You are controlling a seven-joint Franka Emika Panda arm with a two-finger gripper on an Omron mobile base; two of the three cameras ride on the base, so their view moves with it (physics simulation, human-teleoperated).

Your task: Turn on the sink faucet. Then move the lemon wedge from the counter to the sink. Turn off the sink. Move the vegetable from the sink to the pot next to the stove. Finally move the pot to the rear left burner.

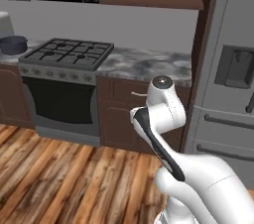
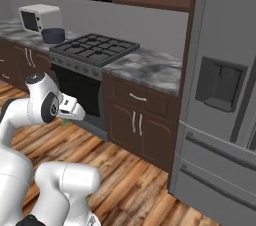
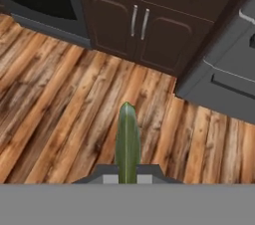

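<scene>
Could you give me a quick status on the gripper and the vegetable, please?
Gripper shut on the green vegetable, held over the wooden floor. Pot waits on the counter left of the stove. Nothing in the way.

Long green vegetable (image 3: 127, 142), smooth and round-tipped, standing up from between the finger tips, over plank floor. Dark blue-grey pot (image 1: 13, 45) upright on marbled counter (image 1: 144, 64), just left of black gas stove (image 1: 68, 53) with empty cast grates.
</scene>
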